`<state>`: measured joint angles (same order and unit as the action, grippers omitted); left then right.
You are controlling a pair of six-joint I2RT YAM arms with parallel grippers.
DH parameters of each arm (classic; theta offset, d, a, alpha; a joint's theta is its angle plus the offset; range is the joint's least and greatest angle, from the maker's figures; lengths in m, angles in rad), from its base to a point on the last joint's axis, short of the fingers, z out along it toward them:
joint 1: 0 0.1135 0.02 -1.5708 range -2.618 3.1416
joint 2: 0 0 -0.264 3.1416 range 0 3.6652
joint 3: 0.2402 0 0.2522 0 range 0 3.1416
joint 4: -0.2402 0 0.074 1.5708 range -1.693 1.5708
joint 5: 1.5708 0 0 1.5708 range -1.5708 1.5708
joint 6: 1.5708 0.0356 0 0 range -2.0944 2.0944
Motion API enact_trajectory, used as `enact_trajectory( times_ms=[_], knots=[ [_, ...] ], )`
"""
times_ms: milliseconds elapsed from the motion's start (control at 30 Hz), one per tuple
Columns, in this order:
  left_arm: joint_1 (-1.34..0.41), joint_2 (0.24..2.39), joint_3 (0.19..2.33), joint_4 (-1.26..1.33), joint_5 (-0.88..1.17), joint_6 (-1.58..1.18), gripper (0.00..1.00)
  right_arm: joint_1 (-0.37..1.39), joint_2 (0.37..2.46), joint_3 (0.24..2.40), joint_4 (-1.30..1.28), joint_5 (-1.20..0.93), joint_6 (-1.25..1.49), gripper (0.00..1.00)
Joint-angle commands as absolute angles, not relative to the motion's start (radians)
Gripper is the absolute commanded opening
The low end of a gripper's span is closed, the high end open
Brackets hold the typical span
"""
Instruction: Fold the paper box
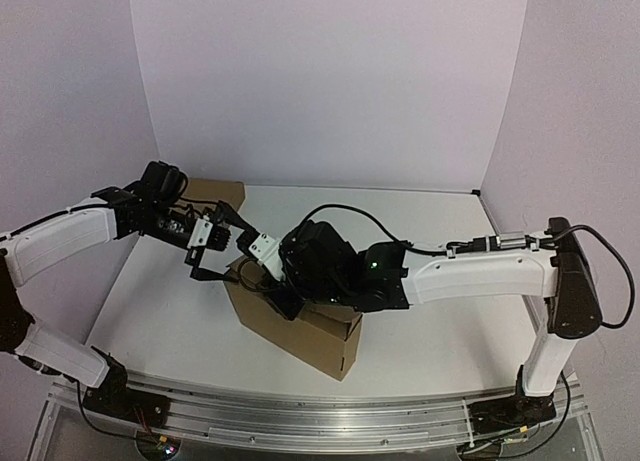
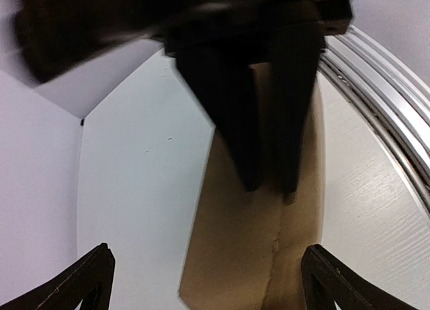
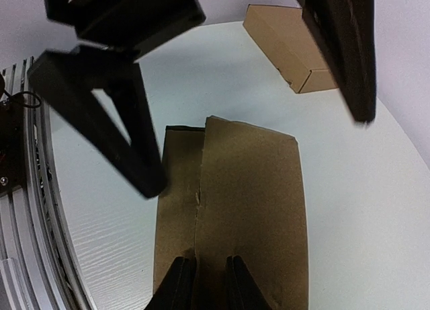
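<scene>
The paper box (image 1: 312, 333) is brown cardboard standing on the white table in the middle. It also shows in the left wrist view (image 2: 235, 249) and the right wrist view (image 3: 255, 189), with a crease down its upper panel. My right gripper (image 1: 260, 265) reaches in from the right, and its fingers (image 3: 176, 286) are slightly apart over the panel by the crease. My left gripper (image 1: 236, 253) hovers at the box's left end, its jaws wide open and empty; its fingertips (image 2: 91, 283) straddle the box without touching it.
A second, ready-made shallow brown box (image 1: 218, 192) lies at the back left against the wall, also in the right wrist view (image 3: 289, 44). A metal rail (image 1: 300, 421) runs along the near table edge. White walls enclose the table on three sides.
</scene>
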<state>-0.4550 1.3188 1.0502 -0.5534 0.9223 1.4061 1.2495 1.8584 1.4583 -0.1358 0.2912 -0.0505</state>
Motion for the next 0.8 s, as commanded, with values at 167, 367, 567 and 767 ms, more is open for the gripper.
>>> enact_trajectory(
  times_ms=[167, 367, 567, 767],
  knots=[
    [-0.567, 1.371, 1.068, -0.817, 0.826, 1.621, 1.0, 1.255, 1.86, 1.386, -0.215, 0.178, -0.157, 0.18],
    [-0.596, 1.416, 1.063, -0.737, 0.745, 1.528, 1.0, 1.256, 1.848, 1.375, -0.201, 0.119, -0.218, 0.18],
    [-0.611, 1.395, 1.013, -0.658, 0.726, 1.494, 0.69, 1.255, 1.821, 1.38, -0.197, 0.099, -0.209, 0.22],
    [-0.611, 1.388, 0.98, -0.655, 0.683, 1.527, 0.49, 1.223, 1.757, 1.419, -0.197, 0.04, -0.118, 0.31]
  ],
)
